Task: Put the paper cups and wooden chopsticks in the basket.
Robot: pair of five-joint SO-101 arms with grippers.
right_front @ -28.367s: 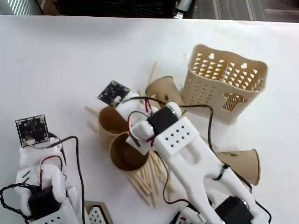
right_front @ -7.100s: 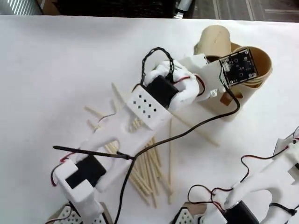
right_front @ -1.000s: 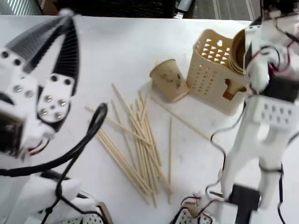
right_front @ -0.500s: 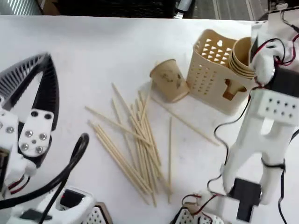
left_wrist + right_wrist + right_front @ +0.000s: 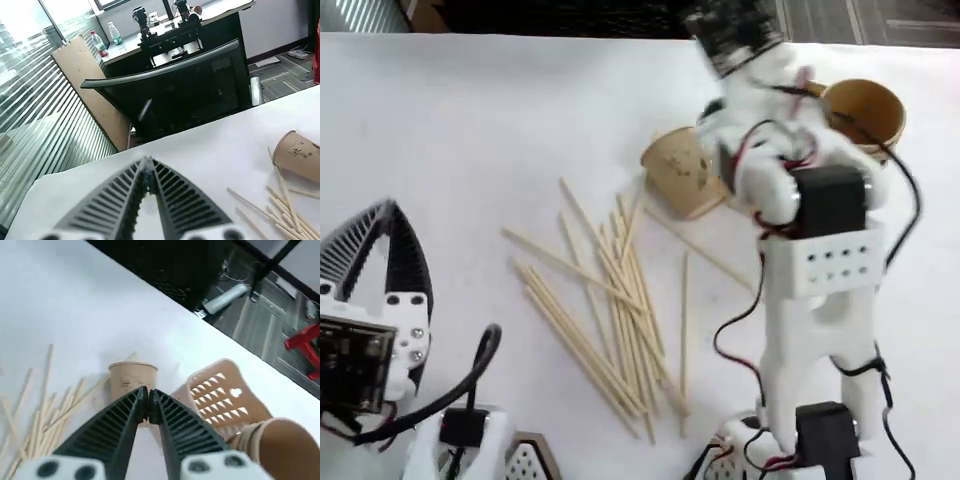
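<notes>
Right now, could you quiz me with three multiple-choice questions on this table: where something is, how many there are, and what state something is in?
1. Where are the chopsticks? A on the floor; B scattered on the table; C in a pincer.
2. How many paper cups lie outside the basket? A none; B one; C three.
3. The right pincer is: A shut, empty; B wide open; C holding a cup.

Answers: B, they strew the white tabletop; B, one paper cup lies beside the basket; A, its tips meet on nothing.
</notes>
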